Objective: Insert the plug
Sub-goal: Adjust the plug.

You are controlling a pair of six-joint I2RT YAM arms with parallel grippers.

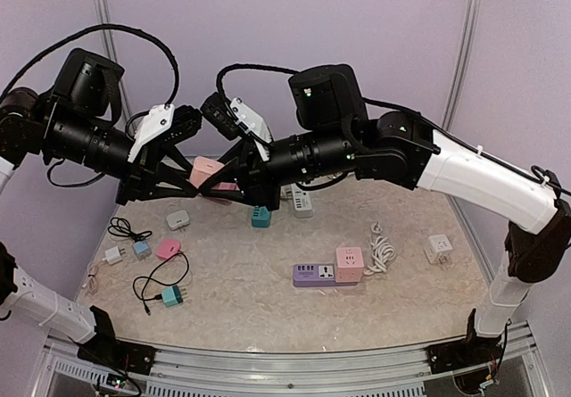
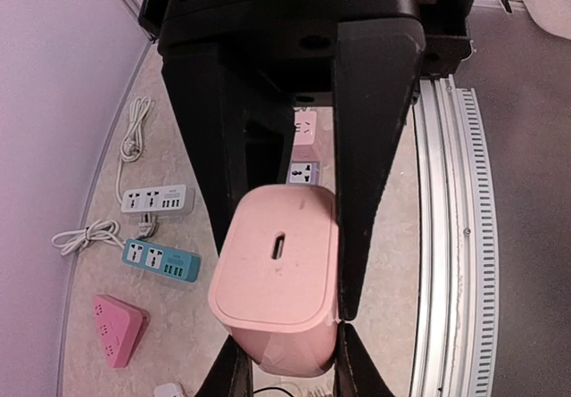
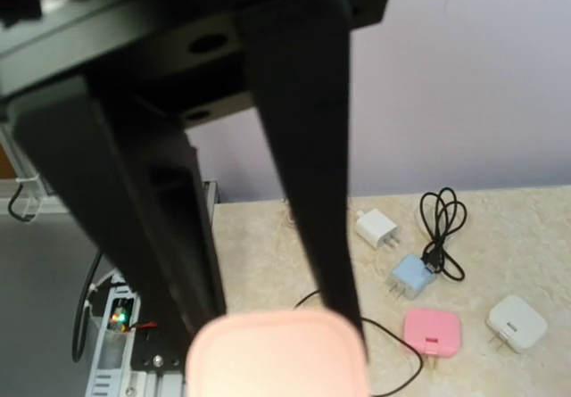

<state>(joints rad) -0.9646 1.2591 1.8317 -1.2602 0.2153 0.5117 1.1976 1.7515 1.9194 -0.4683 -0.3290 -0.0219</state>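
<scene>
Arms (image 1: 89,138) (image 1: 401,152) meeting mid-air, left gripper (image 2: 287,254) and right gripper (image 3: 281,326) both clamping pink charger (image 2: 268,303)

- Six chargers: one pink USB-C charger (image 2: 277,281) between the jaws; five below them: white charger (image 3: 376,227), blue charger (image 3: 412,277), flat pink charger (image 3: 433,333), grey-white charger (image 3: 517,323), teal charger (image 1: 171,296).
- Three power strips below the jaws: white strip (image 2: 156,199), teal strip (image 2: 161,260), purple strip (image 1: 314,275).
- Two cube sockets: pink cube (image 1: 349,264), white cube (image 1: 437,248).
- One pink triangular socket (image 2: 116,326).
- Two black cables: one loose black cable (image 3: 434,256), one black cable beside the teal charger (image 1: 136,283).
- Three bundled white cords (image 2: 134,134) (image 2: 85,235) (image 1: 382,250).
</scene>
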